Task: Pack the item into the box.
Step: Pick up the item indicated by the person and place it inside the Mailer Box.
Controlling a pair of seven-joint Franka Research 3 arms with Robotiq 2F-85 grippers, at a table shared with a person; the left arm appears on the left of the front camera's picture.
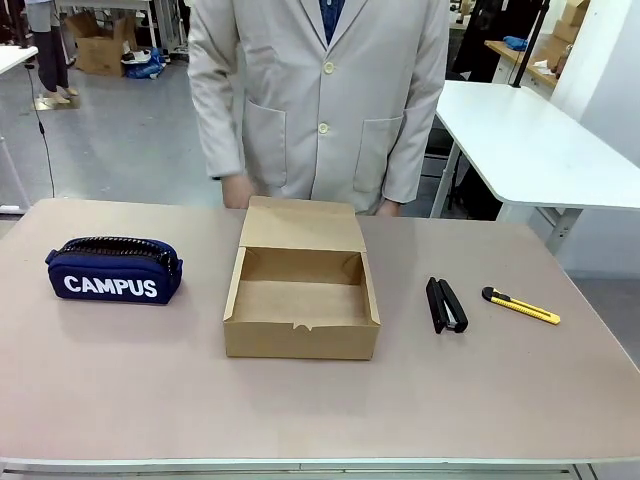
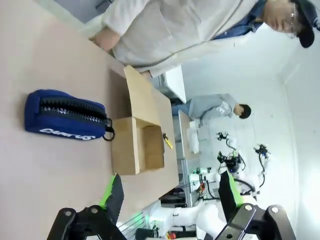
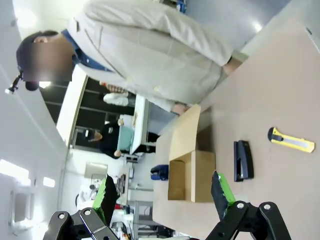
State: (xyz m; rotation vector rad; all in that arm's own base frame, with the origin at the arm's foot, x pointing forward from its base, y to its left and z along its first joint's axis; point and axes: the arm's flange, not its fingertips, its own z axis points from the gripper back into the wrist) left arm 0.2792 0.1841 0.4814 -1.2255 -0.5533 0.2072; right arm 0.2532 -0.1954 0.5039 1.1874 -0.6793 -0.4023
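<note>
Front view: nothing packed yet. Remaining: grasp pouch near left edge of tabletop, carry into open, empty box at middle. Spread wide, holding nothing: left gripper, right gripper.

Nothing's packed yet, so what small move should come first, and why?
Probably move the left gripper toward the navy pouch: it lies left of the open, empty box, on that arm's side, and its jaws stand open.
</note>
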